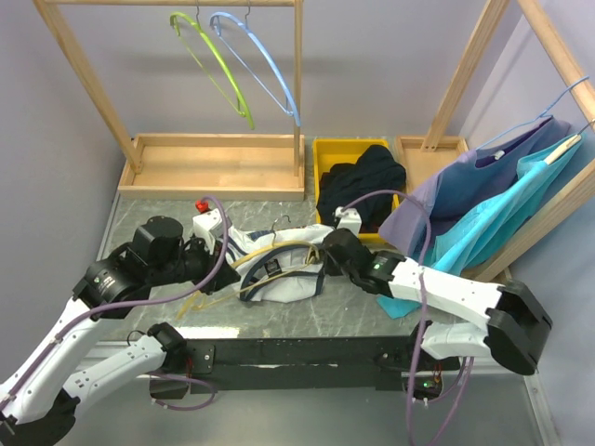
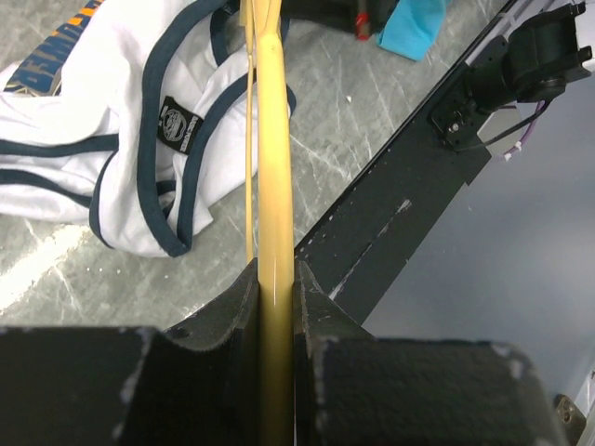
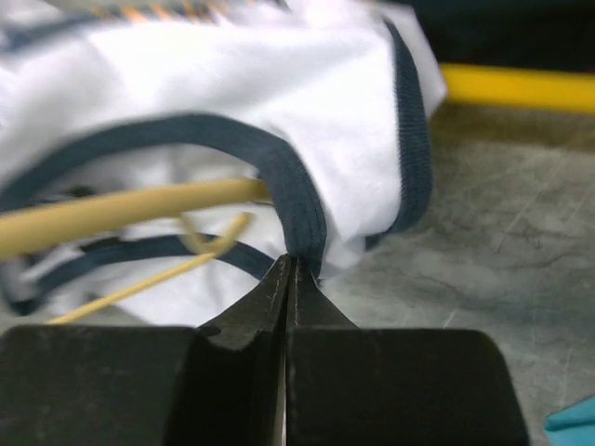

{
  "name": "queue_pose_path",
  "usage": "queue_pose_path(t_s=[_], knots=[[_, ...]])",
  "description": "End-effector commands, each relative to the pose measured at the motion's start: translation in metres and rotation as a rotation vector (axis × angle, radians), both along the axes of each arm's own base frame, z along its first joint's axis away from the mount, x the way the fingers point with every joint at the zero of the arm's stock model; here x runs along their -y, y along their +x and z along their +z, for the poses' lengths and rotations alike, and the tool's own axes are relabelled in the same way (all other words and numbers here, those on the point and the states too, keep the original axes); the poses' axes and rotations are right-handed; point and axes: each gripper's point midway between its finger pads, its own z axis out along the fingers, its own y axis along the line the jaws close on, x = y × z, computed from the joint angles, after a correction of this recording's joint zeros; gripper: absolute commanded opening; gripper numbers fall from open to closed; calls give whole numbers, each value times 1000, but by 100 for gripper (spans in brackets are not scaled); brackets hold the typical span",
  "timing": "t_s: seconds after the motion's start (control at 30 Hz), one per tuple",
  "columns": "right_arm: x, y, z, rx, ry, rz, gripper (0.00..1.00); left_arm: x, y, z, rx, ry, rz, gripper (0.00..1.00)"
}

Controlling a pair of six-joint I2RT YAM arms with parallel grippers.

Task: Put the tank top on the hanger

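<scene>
— Looking at this: left claw (image 2: 276, 279) clamped on the thin yellow plastic hanger (image 2: 270, 139), centre frame.
— Yep, right claw (image 3: 288, 271) pinching the white navy-trimmed tank top (image 3: 279, 102), crumpled mid-frame on the grey table (image 1: 279, 321).

behind tank top (image 1: 290, 284): yellow bin (image 1: 323, 163), wooden tray (image 1: 218, 169) block | near edge: bare table (image 1: 307, 321)

rack (image 1: 298, 93): green hanger (image 1: 220, 74), blue hanger (image 1: 271, 74) | yellow bin (image 1: 327, 153): black garment (image 1: 367, 177) | right: teal garment (image 1: 502, 218)
</scene>
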Motion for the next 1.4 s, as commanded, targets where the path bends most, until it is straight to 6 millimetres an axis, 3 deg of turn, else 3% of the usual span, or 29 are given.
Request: queue_pose_path(t_s=[0.0,0.17,0.37,0.43,0.6,0.67,0.73,0.87,0.97,1.0,1.07,1.1,1.2,1.37], knots=[[-7,13,68,120,75,3,0,14,8,18,88,-69,-43,1],[-17,15,96,146,110,46,0,13,12,17,116,-65,-34,1],[-30,13,128,172,137,98,0,17,16,32,259,-139,-64,1],[-29,14,129,170,112,98,0,21,17,40,318,-173,-88,1],[-25,26,158,236,117,55,0,29,12,33,305,-178,-147,1],[-30,30,173,259,127,58,0,29,16,31,305,-170,-136,1],[-33,32,176,245,94,74,0,29,19,32,314,-176,-120,1],[-46,34,210,285,143,118,0,40,25,35,321,-227,-125,1],[-50,33,220,289,140,145,0,45,33,31,326,-261,-93,1],[-51,33,222,293,144,150,0,50,38,41,365,-306,-89,1],[-49,32,227,305,150,149,0,55,42,36,354,-331,-80,1],[-48,31,229,309,154,151,0,59,47,43,380,-362,-71,1],[-47,29,234,324,159,162,0,71,51,35,353,-386,-91,1],[-44,36,227,339,115,152,0,85,68,40,389,-449,-58,1]])
